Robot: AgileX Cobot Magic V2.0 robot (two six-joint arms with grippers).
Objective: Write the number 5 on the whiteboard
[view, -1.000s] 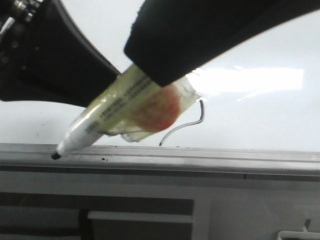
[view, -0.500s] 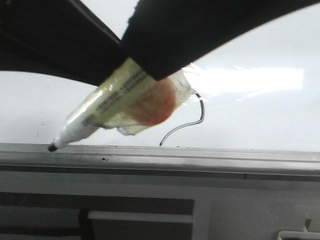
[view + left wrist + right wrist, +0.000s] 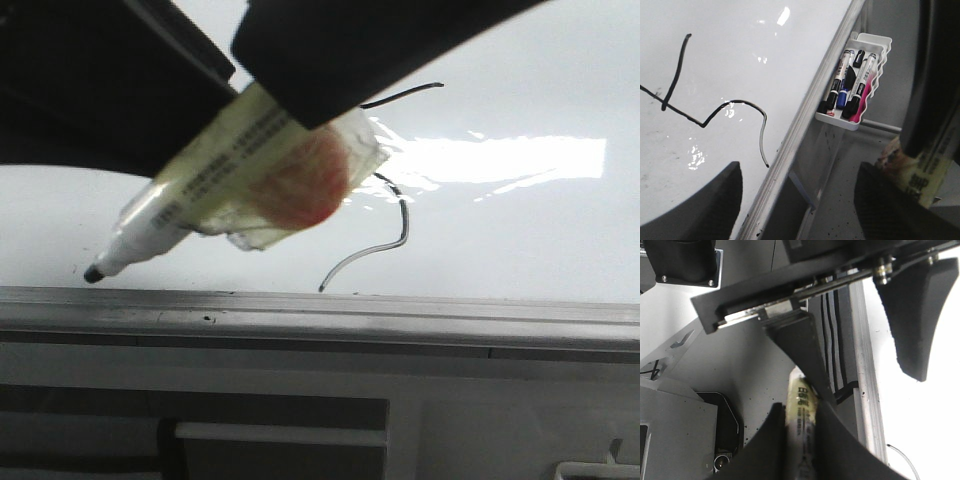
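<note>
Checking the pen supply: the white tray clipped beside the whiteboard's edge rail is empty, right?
No. The left wrist view shows the white tray beside the whiteboard rail holding several markers, not empty.

— Count it off: how many boards?
— One whiteboard, one number 5 drawn on it.
— Markers?
— One marker pinched between the jaws, its tip poking out past them. Then one white holder off to the side of the jaws, five markers standing in it, as best I can count.
</note>
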